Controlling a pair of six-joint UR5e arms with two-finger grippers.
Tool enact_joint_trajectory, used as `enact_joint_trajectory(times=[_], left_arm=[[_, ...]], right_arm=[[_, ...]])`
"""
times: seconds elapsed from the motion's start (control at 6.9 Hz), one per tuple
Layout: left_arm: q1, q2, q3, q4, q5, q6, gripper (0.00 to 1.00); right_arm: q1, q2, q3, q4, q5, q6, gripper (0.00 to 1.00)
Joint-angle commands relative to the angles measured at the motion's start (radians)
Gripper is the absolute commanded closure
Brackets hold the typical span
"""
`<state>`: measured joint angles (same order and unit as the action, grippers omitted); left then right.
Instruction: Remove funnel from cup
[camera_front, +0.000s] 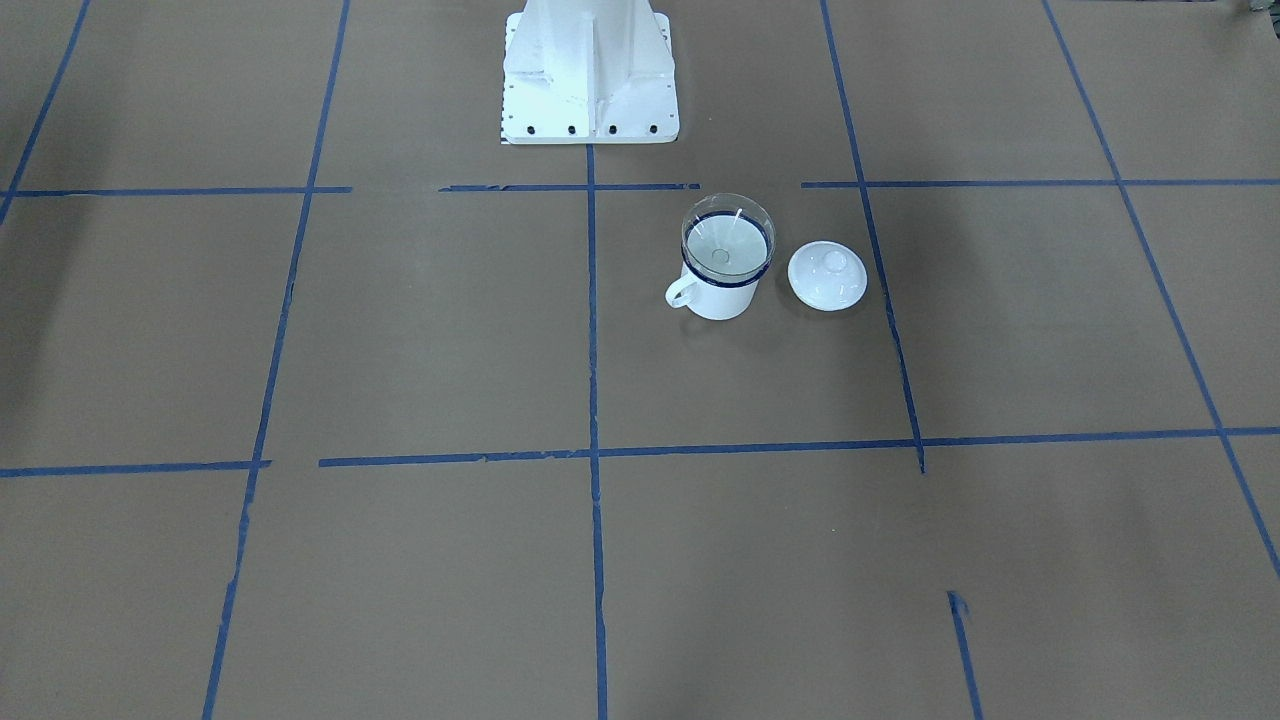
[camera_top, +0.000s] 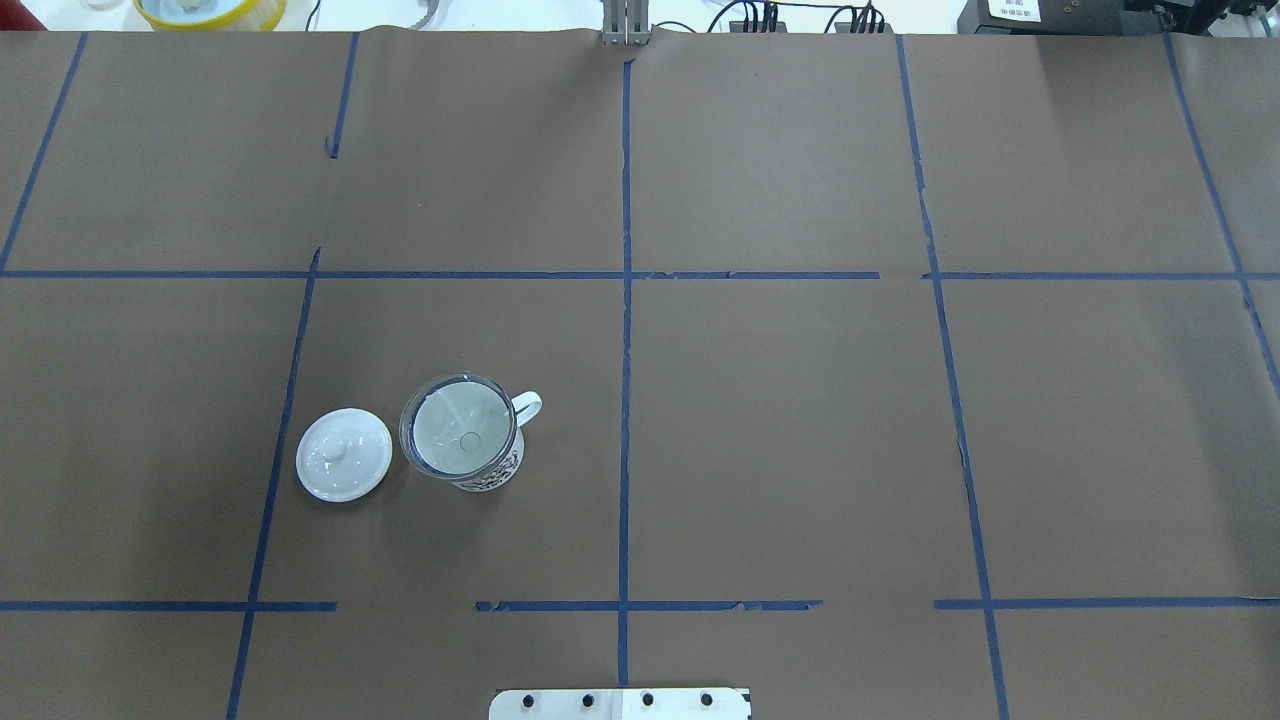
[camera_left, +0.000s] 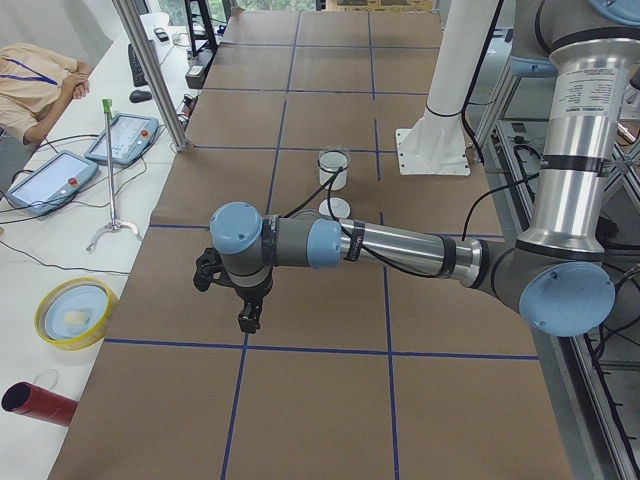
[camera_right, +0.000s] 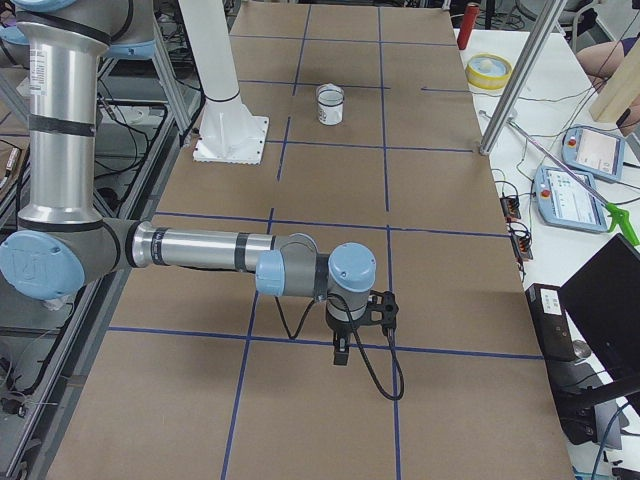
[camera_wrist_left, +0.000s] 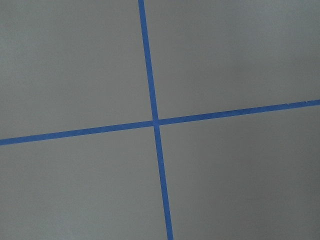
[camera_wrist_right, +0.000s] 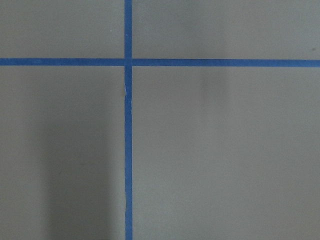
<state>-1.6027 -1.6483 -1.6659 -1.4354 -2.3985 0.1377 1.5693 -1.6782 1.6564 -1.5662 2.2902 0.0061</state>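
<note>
Caught the left gripper (camera_left: 247, 318) only from the table's end on the robot's left. Hung fingers-down from a level forearm above the brown-papered table (camera_top: 800, 420), close to a blue tape line (camera_left: 300, 350) and well apart from the mug. Could not tell its opening from that angle, but saw no hold on anything. Got only a tape cross (camera_wrist_left: 155, 122) on bare paper from the left wrist view.

Moving right in the overhead view, found a white domed lid (camera_top: 343, 454) with a knob, flat on the paper just beside the mug and not touching it. Next to it, found the clear funnel (camera_top: 460, 425) seated upright in the mouth of the white enamel mug (camera_top: 490, 472), wide rim resting on the dark blue rim, spout down inside. Placed both in the square left of the centre tape line, on the robot's left half. Noted the loop handle (camera_top: 528, 405) pointing right and away from the robot. Made out a dark print on the mug's side, possibly a pattern, too small to read.

Farthest right, caught the right gripper (camera_right: 341, 352) only from the other table end. Pointed down over the paper by a tape line, far from the mug. Could not tell its opening either. Got another bare tape cross (camera_wrist_right: 128, 62) from the right wrist view.
</note>
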Motion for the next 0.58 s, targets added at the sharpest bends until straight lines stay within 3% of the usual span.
enact_joint_trajectory(times=[0.0, 0.14, 0.43], left_arm=[[0.003, 0.001, -0.008, -0.069, -0.002, -0.004, 0.0], [0.012, -0.008, -0.024, -0.083, -0.007, -0.159, 0.0], [0.14, -0.013, -0.102, -0.233, 0.007, -0.593, 0.0]], right_arm=[[0.0, 0.0, 0.0, 0.0, 0.0, 0.0, 0.0], [0.0, 0.0, 0.0, 0.0, 0.0, 0.0, 0.0], [0.0, 0.0, -0.001, 0.0, 0.0, 0.0, 0.0]])
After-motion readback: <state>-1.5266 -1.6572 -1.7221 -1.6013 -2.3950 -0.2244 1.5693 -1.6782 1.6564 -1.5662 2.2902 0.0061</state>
